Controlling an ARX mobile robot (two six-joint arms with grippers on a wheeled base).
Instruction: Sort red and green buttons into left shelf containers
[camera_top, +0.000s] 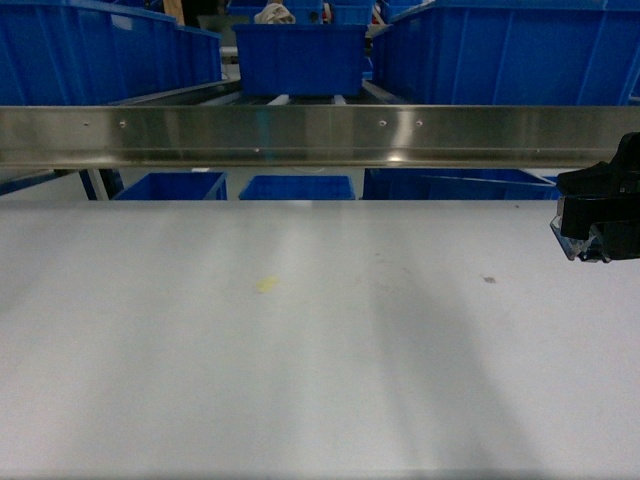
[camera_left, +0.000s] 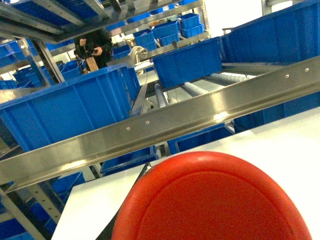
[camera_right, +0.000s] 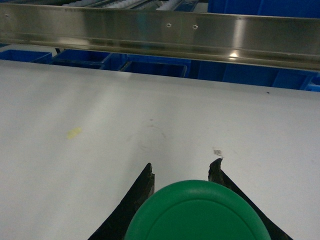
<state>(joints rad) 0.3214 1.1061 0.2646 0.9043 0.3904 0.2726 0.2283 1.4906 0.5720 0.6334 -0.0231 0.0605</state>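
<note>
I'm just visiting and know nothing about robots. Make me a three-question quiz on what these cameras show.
1. True or false: the left end effector holds a red button.
2. What colour is the button in the right end effector?
A) yellow B) green C) white
3. Fill in: the bins on the shelf behind the steel rail are ____.

Key: 1 true; 2 B; 3 blue. In the head view only the right end effector shows, at the right edge above the white table.
</note>
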